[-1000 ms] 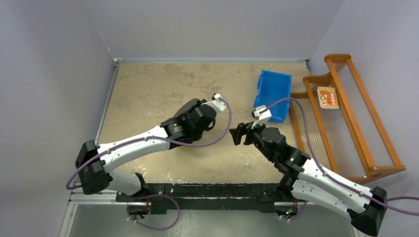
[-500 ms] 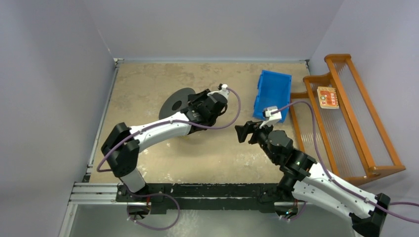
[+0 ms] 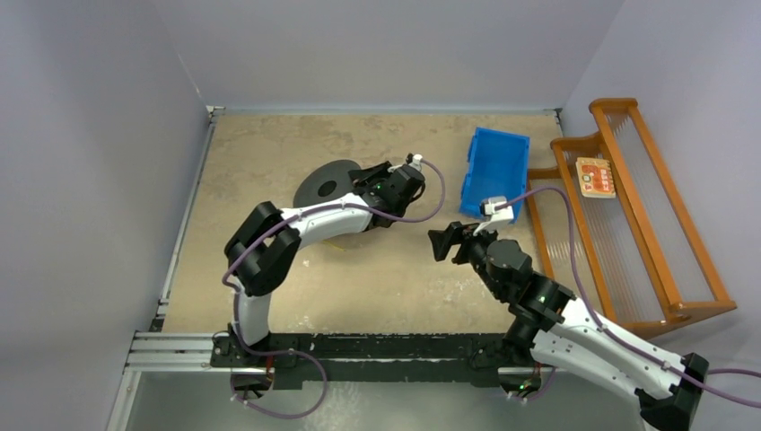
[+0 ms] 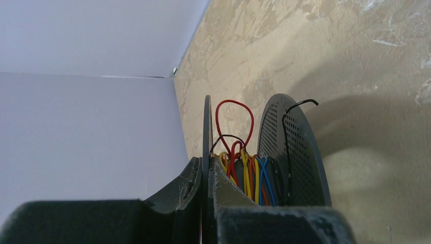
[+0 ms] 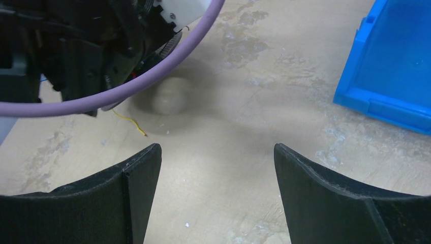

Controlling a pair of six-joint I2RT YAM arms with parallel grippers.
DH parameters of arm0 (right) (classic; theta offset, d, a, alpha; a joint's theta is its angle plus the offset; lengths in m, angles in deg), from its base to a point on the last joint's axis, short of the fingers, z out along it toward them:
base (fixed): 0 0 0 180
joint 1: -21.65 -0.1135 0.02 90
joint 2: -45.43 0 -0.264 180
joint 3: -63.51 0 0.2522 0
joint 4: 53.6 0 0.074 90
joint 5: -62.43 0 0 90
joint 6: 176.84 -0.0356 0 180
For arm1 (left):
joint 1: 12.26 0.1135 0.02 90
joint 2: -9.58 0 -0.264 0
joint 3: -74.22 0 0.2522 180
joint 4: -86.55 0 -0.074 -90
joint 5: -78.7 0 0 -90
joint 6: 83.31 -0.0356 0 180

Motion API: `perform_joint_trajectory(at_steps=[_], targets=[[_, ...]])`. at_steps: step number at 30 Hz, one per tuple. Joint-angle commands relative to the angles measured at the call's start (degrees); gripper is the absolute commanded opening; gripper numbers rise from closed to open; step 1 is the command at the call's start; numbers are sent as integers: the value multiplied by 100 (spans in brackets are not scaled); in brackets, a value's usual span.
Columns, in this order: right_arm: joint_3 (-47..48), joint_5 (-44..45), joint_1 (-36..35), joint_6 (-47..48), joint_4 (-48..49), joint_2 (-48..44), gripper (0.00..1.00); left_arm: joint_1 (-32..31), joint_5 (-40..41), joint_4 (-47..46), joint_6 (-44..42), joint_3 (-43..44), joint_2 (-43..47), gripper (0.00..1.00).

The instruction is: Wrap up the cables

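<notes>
The cables are thin red, yellow, orange and blue strands wound on the core of a black two-flanged spool. A red loop sticks up from the core, and a black strand runs over the perforated flange. My left gripper is shut on the spool's thin left flange and holds the spool tilted. In the top view the spool sits left of the left gripper. A loose yellow end hangs from the spool. My right gripper is open and empty, to the right of the spool.
A blue bin stands at the back right and shows in the right wrist view. A wooden rack stands past the table's right edge. The left arm's purple cable crosses in front of the right gripper.
The left arm has swung its gripper farther back, and the spool has come into view on its left. The right gripper has shifted slightly right and stayed open.
</notes>
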Motion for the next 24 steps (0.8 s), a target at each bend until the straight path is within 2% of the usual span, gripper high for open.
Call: perform_joint_trajectory(at_steps=[1,17,24], targets=[[-115,143,-2,-179,93,-209,83,66,423,-316,-429,521,-310,0],[21,115,0,-190,-220,-562,85,153,1076,-843,-866,1343,-1845,0],[0,98,-1,-199,-241,-613,86,161,1087,-787,-737,1525,-2163,20]])
